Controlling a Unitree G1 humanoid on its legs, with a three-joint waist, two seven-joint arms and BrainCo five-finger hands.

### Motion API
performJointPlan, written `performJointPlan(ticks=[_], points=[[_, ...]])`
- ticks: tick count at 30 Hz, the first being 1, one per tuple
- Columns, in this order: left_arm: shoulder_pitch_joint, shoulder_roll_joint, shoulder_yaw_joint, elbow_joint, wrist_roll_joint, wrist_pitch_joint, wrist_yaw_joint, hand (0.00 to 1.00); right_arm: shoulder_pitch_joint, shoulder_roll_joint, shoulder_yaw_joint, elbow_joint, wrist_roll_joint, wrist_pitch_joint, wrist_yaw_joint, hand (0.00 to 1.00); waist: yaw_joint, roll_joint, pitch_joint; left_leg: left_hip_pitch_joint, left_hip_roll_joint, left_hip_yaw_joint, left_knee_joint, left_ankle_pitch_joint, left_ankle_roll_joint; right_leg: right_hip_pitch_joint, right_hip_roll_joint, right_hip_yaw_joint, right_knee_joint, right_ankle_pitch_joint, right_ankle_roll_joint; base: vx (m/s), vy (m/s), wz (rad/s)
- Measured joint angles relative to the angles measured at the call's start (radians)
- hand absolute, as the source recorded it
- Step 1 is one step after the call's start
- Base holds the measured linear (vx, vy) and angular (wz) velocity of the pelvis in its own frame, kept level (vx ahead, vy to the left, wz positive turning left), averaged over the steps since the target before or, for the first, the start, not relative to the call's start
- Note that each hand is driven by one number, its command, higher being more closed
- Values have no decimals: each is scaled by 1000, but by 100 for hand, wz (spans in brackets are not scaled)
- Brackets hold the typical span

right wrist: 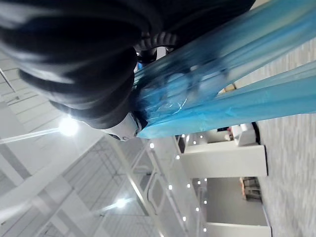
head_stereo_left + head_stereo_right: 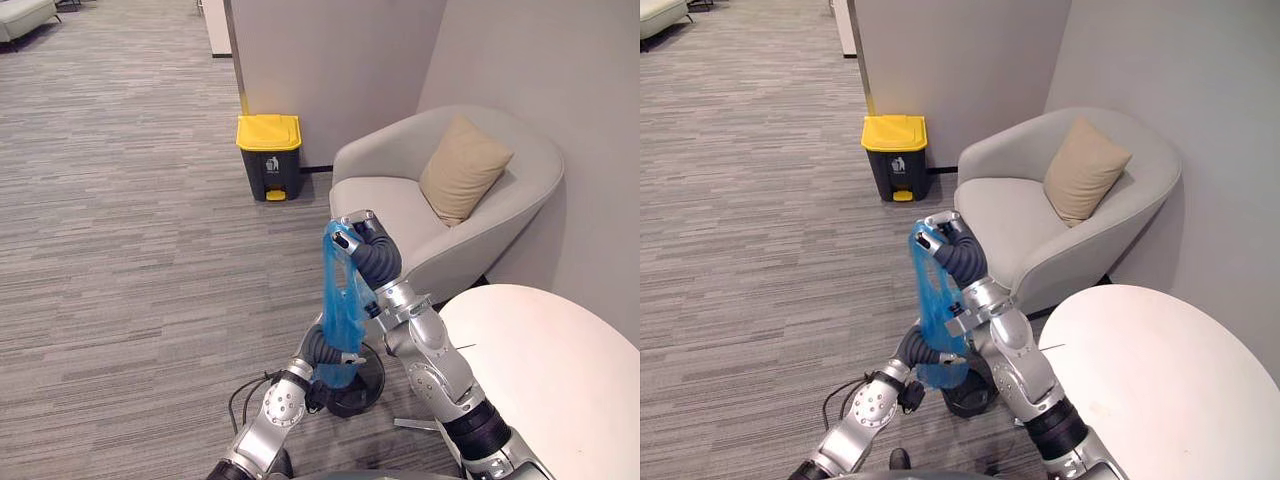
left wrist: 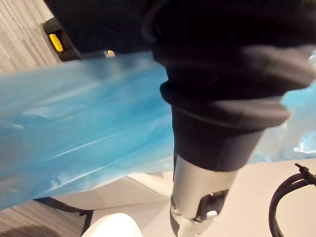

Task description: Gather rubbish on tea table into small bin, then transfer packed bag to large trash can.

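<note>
- We judged the step in hand to be lifting the packed blue bag (image 2: 343, 305) out of the small bin (image 2: 352, 398).
- The right hand (image 2: 352, 232) was closed round the bag's top, held high.
- The left hand (image 2: 320, 347) sat low against the bag; we could not tell its grip.
- The bag's bottom hung at the bin's mouth.
- Next, we reckoned: clear the bin, then carry the bag to the large trash can (image 2: 269, 155), whose lid was down.
- We counted one bag, one bin, one can, one tea table (image 2: 560, 380).
</note>
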Motion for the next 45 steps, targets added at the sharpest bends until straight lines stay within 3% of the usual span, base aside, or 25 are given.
performJointPlan(ticks=[12, 21, 22, 30, 45], points=[[36, -33, 12, -41, 11, 12, 26, 0, 0, 49, 73, -48, 26, -1, 19, 100, 7, -13, -8, -4, 0, -4, 0, 0, 0, 0, 0, -4, -3, 1, -2, 7, 1, 1], [-3, -53, 10, 2, 21, 51, 98, 0, -14, 65, 166, -48, 67, -1, 16, 100, 3, -16, -10, 0, 0, -1, 0, 0, 0, 1, 0, -1, -1, 2, -2, 0, 0, 0], [-9, -56, 9, 5, 21, 53, 108, 100, -19, 65, 174, -48, 69, -1, 16, 100, 3, -17, -10, 0, 0, -1, 0, 0, 0, 1, 0, 0, -1, 3, -2, 0, 0, 0], [-90, -62, 0, 84, 42, 64, 151, 100, -36, 66, 201, -48, 104, 0, 16, 100, 2, -17, -11, 2, 0, 0, 0, 0, 0, 1, 0, 1, 2, 5, -4, 0, 0, 0], [-133, -65, -7, 100, 6, 57, 156, 100, -78, 67, 234, -48, 120, 0, 18, 100, -2, -14, -15, 6, 0, 3, 0, 0, 0, 2, 0, 6, 5, 5, -5, 0, 0, 0]])
